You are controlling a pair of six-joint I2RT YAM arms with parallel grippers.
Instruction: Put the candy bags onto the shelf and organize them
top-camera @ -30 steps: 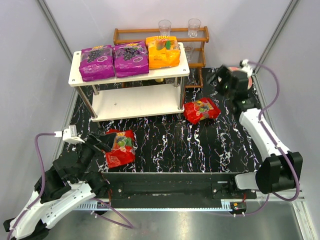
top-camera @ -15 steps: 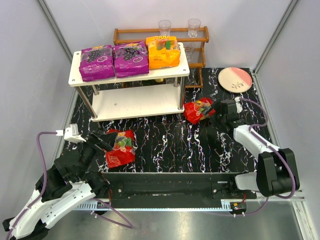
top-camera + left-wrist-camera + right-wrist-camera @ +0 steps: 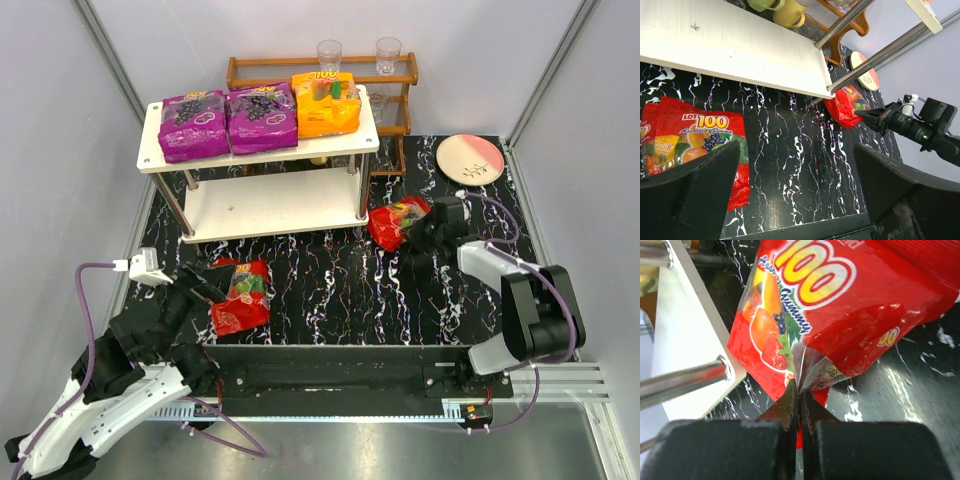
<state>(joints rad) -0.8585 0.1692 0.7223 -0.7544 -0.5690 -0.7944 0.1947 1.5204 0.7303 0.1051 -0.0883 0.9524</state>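
Grip: right hand [image 3: 800, 392] pressed together on the crimped end seam of a red candy bag [image 3: 840, 305], which lies on the surface beside the shelf [image 3: 270, 205] leg. Film is glossy, soft and probably light; a seam pinch may slip, so the bag is likely to sag. Left hand [image 3: 797, 185] spread, holding nothing.

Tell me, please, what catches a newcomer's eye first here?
The right gripper pinches the far red bag beside a leg of the white shelf. Its top board holds the left purple bag, middle purple bag and orange bag; the near red bag lies before the open left gripper.
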